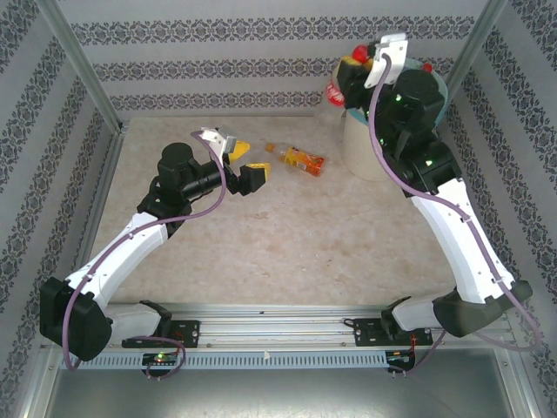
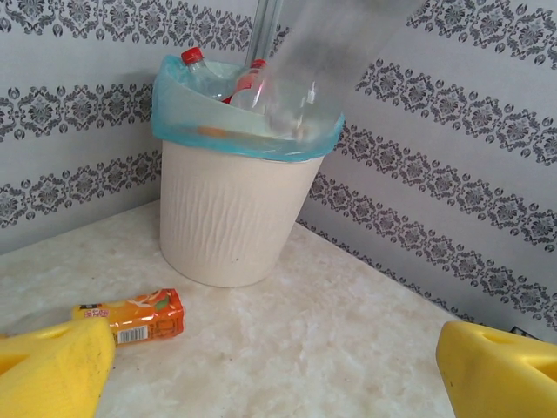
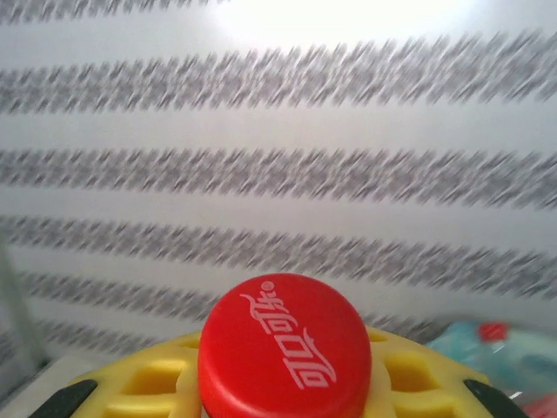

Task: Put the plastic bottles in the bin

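My right gripper [image 1: 350, 77] is shut on a clear plastic bottle [image 1: 334, 92] with a red label, held up beside the bin [image 1: 365, 148]. In the right wrist view its red cap [image 3: 285, 344] sits between the yellow fingers [image 3: 148, 381]. The left wrist view shows that bottle [image 2: 326, 70] blurred over the cream-white bin [image 2: 235, 218], whose blue-green bag [image 2: 174, 113] holds red-capped bottles [image 2: 198, 70]. An orange-labelled bottle [image 1: 298, 159] lies on the table left of the bin, also the orange bottle [image 2: 139, 315] near my left fingers. My left gripper [image 1: 241, 167] stands open and empty just left of it.
Patterned walls close in the table on the left, back and right. A metal post [image 1: 83, 70] stands at the back left corner. The right arm [image 1: 435, 174] covers much of the bin from above. Bare marble tabletop [image 1: 287, 244] lies between the arms.
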Robot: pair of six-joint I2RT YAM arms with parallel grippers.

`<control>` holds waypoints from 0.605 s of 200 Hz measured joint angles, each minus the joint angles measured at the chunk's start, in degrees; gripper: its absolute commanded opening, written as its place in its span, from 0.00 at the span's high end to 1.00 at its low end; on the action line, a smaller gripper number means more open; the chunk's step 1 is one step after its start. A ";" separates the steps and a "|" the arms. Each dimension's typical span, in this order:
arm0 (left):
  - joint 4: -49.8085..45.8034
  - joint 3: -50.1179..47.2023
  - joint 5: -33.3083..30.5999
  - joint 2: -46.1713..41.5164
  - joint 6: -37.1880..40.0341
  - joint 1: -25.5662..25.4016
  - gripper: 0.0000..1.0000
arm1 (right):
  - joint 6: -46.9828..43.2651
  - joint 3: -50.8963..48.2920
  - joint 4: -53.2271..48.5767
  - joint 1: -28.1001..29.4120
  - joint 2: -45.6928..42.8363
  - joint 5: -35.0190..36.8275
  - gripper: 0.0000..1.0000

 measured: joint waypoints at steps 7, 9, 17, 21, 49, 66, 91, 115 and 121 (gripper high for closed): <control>0.00 0.00 -0.09 0.00 0.00 0.00 0.04 | -3.06 2.10 0.52 0.00 0.85 2.27 1.00; 0.00 0.00 -0.17 0.00 0.00 0.00 0.04 | -3.67 2.47 0.63 0.00 1.07 2.67 1.00; -0.02 0.00 -0.22 0.00 0.00 0.00 0.04 | -7.02 4.68 1.33 -0.07 2.36 5.03 1.00; -0.02 0.00 -0.24 0.00 0.00 0.00 0.04 | -8.46 5.60 1.66 -0.31 3.08 6.08 1.00; -0.04 0.00 -0.50 -0.02 0.02 0.00 0.04 | -16.57 10.43 2.40 -2.69 9.22 11.28 1.00; -0.07 0.00 -0.63 -0.09 0.02 0.00 0.04 | -19.80 12.13 2.08 -4.57 13.27 13.38 1.00; -0.09 0.00 -0.66 -0.15 0.04 0.00 0.05 | -23.41 12.87 0.57 -7.21 18.21 14.93 1.00; -0.09 0.00 -0.68 -0.15 0.02 0.00 0.05 | -25.31 12.87 -1.42 -9.42 20.57 15.10 1.00; -0.11 0.00 -0.66 -0.15 0.04 0.00 0.05 | -25.59 12.87 -1.75 -9.92 20.76 15.10 1.00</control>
